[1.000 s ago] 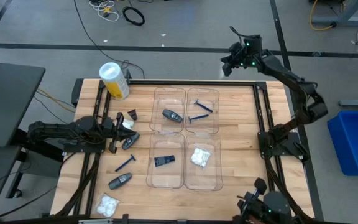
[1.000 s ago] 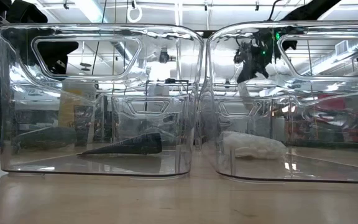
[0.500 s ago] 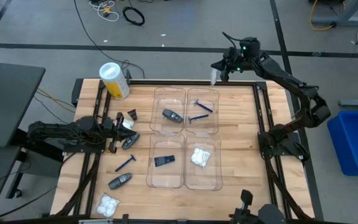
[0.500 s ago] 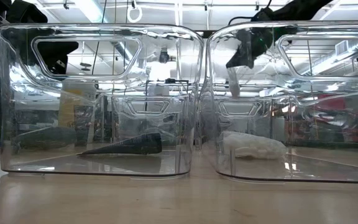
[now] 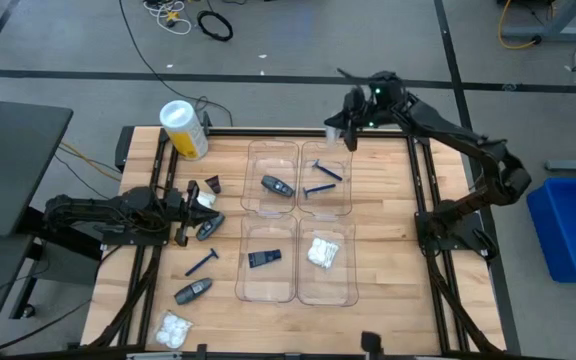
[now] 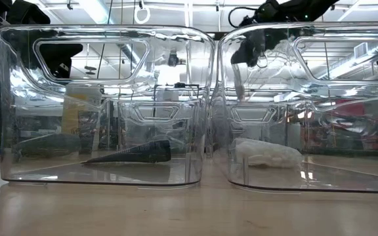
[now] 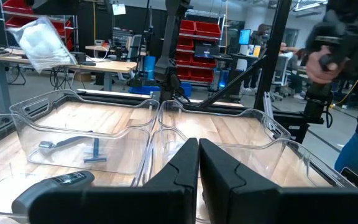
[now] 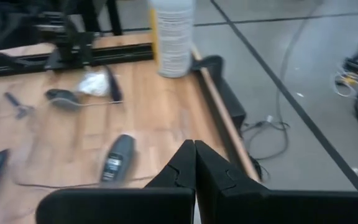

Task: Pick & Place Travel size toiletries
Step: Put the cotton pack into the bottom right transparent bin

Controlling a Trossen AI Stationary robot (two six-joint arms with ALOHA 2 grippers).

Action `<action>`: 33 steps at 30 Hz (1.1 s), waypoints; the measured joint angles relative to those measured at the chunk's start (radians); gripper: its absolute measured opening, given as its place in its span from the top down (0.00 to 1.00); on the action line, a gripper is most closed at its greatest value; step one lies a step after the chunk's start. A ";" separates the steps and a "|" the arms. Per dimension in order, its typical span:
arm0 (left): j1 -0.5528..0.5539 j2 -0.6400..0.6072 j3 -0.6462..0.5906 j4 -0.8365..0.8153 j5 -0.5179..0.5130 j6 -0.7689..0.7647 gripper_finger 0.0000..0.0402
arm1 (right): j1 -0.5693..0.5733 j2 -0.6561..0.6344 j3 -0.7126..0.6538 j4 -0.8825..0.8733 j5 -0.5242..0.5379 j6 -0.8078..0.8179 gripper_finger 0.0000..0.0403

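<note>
Left tool [image 5: 190,212] lies low at the left side of the bench [image 5: 388,230], fingers pressed together, next to a white packet [image 5: 204,199] and a grey tube [image 5: 209,230]; a blue razor [image 5: 202,262] lies nearby; clear trays [image 5: 298,220] in the middle hold more small things; right tool [image 5: 347,135], pinching a white packet [image 7: 40,40], hangs above the far tray edge.

A yellow-and-white cylinder [image 5: 184,129] is standing at the table's [image 5: 388,290] far-left corner; four clear trays [image 5: 298,222] are sitting mid-table in a block.
</note>
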 joint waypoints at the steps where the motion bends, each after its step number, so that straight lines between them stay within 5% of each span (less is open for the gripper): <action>1: 0.000 0.000 0.000 0.000 0.000 0.000 0.94 | 0.019 0.000 0.000 0.001 0.000 0.001 1.00; 33: 0.000 0.000 0.000 0.000 0.000 0.000 0.94 | 0.571 0.000 0.000 0.004 0.000 -0.001 1.00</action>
